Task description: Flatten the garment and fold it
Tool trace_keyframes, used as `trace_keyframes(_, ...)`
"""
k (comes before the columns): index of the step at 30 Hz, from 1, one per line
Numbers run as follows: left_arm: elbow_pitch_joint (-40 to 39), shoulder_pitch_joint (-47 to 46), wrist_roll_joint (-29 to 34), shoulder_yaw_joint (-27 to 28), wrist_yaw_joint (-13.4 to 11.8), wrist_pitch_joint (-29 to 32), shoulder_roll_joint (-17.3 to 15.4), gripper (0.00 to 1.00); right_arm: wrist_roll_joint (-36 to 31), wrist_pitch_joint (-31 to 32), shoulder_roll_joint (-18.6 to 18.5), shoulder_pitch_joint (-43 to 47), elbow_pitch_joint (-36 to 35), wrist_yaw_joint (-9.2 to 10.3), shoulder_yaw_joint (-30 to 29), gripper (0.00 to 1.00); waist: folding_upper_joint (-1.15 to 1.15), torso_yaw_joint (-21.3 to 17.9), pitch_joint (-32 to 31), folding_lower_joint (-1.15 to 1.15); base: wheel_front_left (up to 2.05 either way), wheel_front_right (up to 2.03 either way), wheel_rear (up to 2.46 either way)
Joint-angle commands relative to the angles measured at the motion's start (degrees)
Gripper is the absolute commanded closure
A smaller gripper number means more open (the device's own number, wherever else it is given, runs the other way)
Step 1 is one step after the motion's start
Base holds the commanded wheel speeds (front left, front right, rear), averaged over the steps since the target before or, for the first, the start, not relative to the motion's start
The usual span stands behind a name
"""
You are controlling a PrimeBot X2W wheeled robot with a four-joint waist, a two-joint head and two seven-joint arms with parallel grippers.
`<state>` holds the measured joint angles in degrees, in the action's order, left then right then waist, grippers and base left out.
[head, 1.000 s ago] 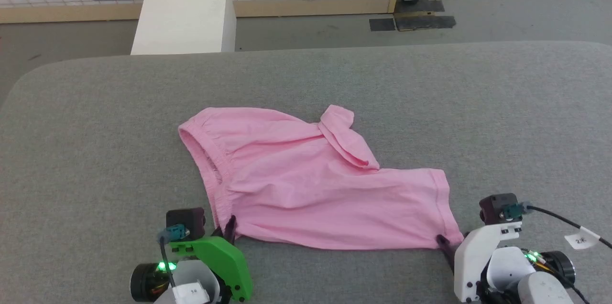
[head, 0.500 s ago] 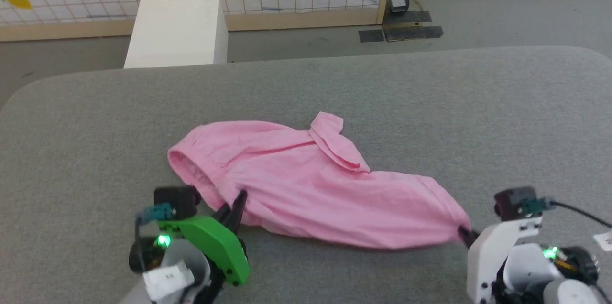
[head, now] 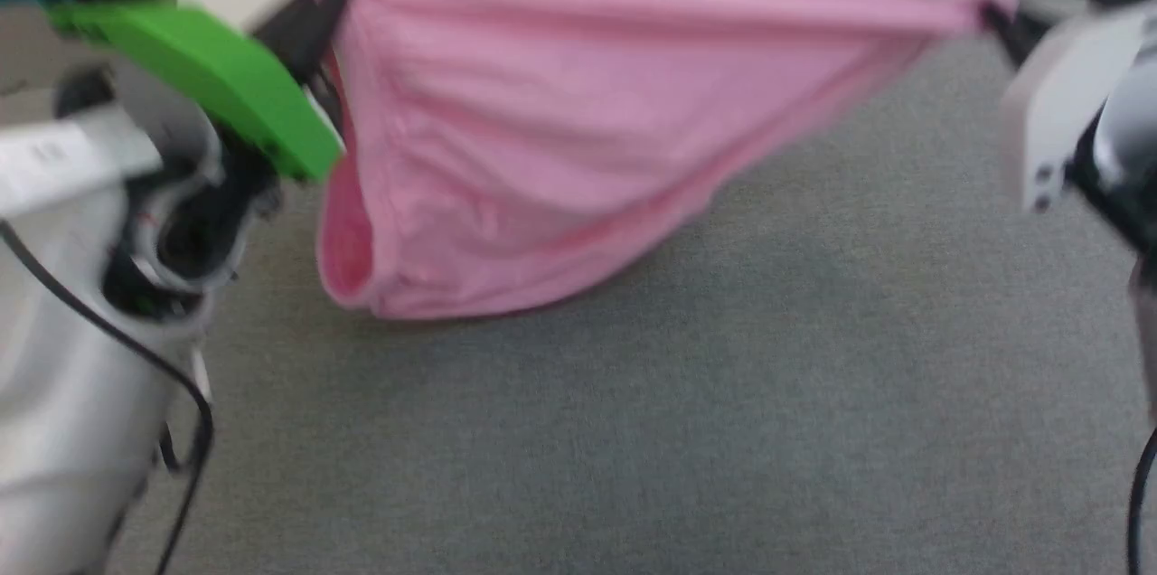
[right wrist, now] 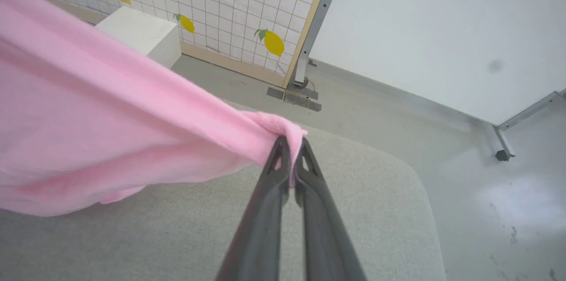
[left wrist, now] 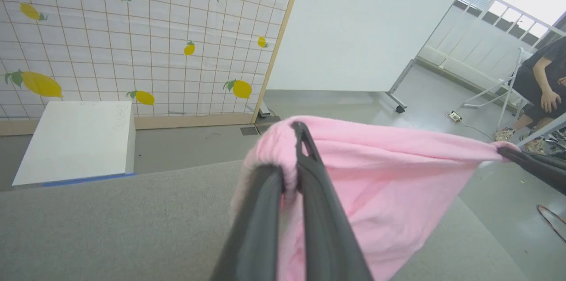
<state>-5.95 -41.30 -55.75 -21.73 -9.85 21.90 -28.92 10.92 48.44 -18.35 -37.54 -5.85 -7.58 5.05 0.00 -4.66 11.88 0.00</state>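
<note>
A grey, felt-like bench [head: 633, 430] with a rounded corner lies in the foreground. Beyond its far edge a white block [left wrist: 75, 139] stands on the smooth grey floor [right wrist: 389, 108], against a wood-framed screen [left wrist: 132, 29] of white grid squares dotted with yellow lemons. Beside the screen stands a plain white panel [left wrist: 362, 24] on a metal foot, and past it daylight comes through high windows [left wrist: 522, 2], where a person [left wrist: 530, 84] in dark clothes sits near a socket strip [left wrist: 454, 116] on the floor.

pink garment [right wrist: 110, 108] corner, perhaps hem, in right hand [right wrist: 292, 143]
</note>
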Motion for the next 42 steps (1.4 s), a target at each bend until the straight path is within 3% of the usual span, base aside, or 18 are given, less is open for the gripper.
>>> trace_keyframes(1, 1.0, -4.2, -0.1, 1.4, -0.9, 0.2, 0.2, 1.00, -0.7, -1.0, -1.0, -4.5, 2.4, 0.09, 0.6, 1.00, 0.00, -2.2, 7.3, 0.00, 0.00, 0.00, 0.00)
trace_keyframes(5, 5.9, -14.6, 1.6, 3.5, -1.9, -1.0, 1.0, 1.00, -2.8, -6.1, -0.8, -17.4, 11.2, 0.09, 1.3, 1.00, 0.00, -3.2, 11.4, 0.00, 0.00, 0.00, 0.00)
trace_keyframes(9, 10.9, -23.0, 4.2, 5.1, -1.8, -6.0, 2.8, 1.00, -5.8, -12.6, 0.1, -26.4, 17.4, 0.09, 0.4, 1.00, 0.00, -3.5, 13.7, 0.00, 0.00, 0.00, 0.00)
trace_keyframes(14, 15.5, -27.7, 4.1, 8.4, 0.6, -15.4, 6.3, 1.00, -8.0, -22.8, 1.6, -32.9, 21.8, 0.09, -0.7, 1.00, 0.00, -3.7, 14.6, 0.00, 0.00, 0.00, 0.00)
trace_keyframes(19, 20.5, -23.4, 4.4, 5.9, 4.0, -16.6, 6.6, 1.00, -7.0, -25.4, 1.5, -30.6, 25.5, 0.09, 2.1, 1.00, 0.00, -3.2, 12.1, 0.00, 0.00, 0.00, 0.00)
trace_keyframes(25, 23.9, -10.5, 5.5, 0.0, 6.7, -13.6, 4.8, 1.00, -2.2, -22.3, -0.1, -18.5, 26.5, 0.09, 6.6, 1.00, 0.00, -2.8, 7.0, 0.00, 0.00, 0.00, 0.00)
trace_keyframes(32, 19.7, 8.5, 5.4, -6.1, 6.5, -10.6, 3.0, 1.00, 5.1, -15.8, -2.8, 4.7, 19.2, 0.09, 7.2, 1.00, 0.00, -1.9, -0.6, 0.00, 0.00, 0.00, 0.00)
trace_keyframes(39, 10.4, 27.0, 3.3, -7.8, 2.2, -10.4, 0.7, 1.00, 6.3, -12.5, -0.2, 29.2, 7.5, 0.09, -0.5, 1.00, 0.00, -1.3, -6.9, 0.00, 0.00, 0.00, 0.00)
trace_keyframes(41, 7.5, 31.8, 3.1, -8.1, 0.4, -10.5, -0.3, 1.00, 5.9, -11.9, 1.8, 35.4, 4.2, 0.09, -2.8, 1.00, 0.00, -1.1, -8.2, 0.00, 0.00, 0.00, 0.00)
trace_keyframes(42, 4.7, 36.2, 2.8, -8.4, -1.2, -10.6, -0.9, 1.00, 6.5, -11.5, 4.7, 41.2, 1.1, 0.09, -5.3, 1.00, 0.00, -0.7, -9.1, 0.00, 0.00, 0.00, 0.00)
